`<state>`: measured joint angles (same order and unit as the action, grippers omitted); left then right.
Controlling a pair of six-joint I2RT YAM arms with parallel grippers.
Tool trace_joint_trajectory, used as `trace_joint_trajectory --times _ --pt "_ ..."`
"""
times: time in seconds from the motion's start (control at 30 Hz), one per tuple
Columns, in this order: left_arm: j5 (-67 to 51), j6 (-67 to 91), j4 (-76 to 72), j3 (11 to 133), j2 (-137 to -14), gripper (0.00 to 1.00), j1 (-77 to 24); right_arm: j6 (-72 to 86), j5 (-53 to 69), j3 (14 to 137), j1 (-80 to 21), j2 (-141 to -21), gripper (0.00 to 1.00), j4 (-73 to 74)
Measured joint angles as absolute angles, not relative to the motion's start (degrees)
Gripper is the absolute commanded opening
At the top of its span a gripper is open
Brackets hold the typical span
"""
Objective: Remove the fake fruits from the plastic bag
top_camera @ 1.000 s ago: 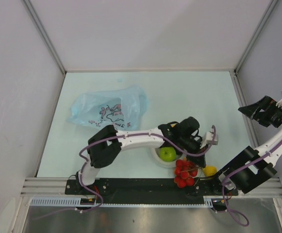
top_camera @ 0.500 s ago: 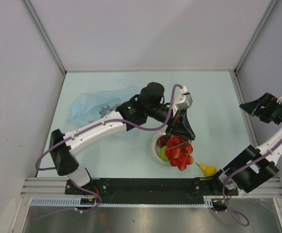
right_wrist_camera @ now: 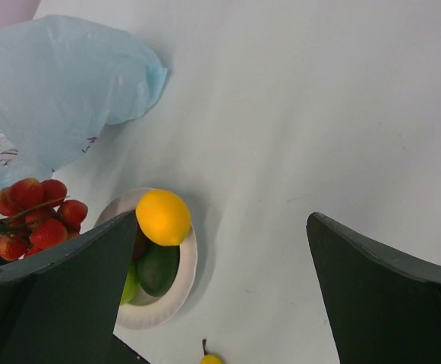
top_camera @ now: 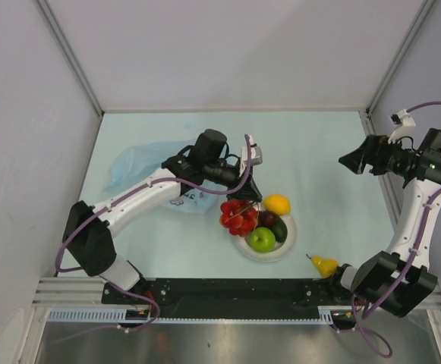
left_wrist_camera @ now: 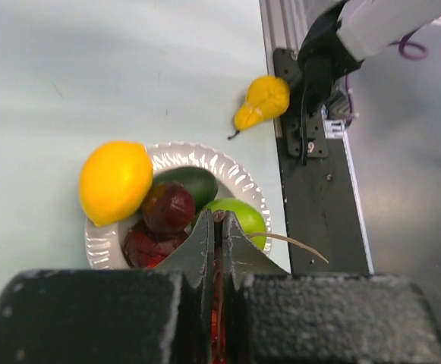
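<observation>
- Your left jaws are shut on the bunch of red grapes [top_camera: 237, 215], which hangs just beneath them.
- The grapes hang over the left rim of the white plate [top_camera: 281, 254]; its middle lies to their right and nearer.
- The plastic bag [top_camera: 137, 163] lies on the desk, further left.
- Your right jaws gape wide, holding nothing, well apart at the right.

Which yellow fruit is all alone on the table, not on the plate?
The little yellow pear with a stem, lying by itself on the table near its front edge. The round lemon sits on the white plate with other fruits.
</observation>
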<state>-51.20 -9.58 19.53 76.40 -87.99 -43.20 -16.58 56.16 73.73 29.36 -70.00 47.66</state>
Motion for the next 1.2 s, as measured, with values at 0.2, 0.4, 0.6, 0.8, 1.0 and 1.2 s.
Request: trace_joint_trajectory --times 0.2,0.4,0.6,0.8,1.0,1.2 --pt "-50.5 -12.8 18.3 71.9 -91.2 0.0 -43.2 -17.0 54.8 73.7 30.7 -69.8 1.0 48.3" --pt "-51.2 -13.5 15.8 71.6 -95.0 0.0 -43.2 -17.9 54.4 73.7 32.2 -69.8 1.0 49.4" --pt "-52.6 -12.3 14.3 72.4 -96.6 0.03 -43.2 -18.1 54.4 73.7 32.6 -70.0 1.0 49.5" --pt "-54.9 -12.1 14.3 76.8 -99.0 0.07 -44.1 -18.1 54.4 73.5 32.9 -70.7 1.0 49.5" --pt "-55.7 -12.1 15.7 79.7 -102.3 0.28 -45.8 -18.1 54.4 73.0 32.9 -70.8 1.0 49.7" --pt "-55.5 -12.5 17.2 79.6 -103.8 0.45 -46.1 -18.3 54.4 73.0 32.9 -70.8 1.0 49.9"
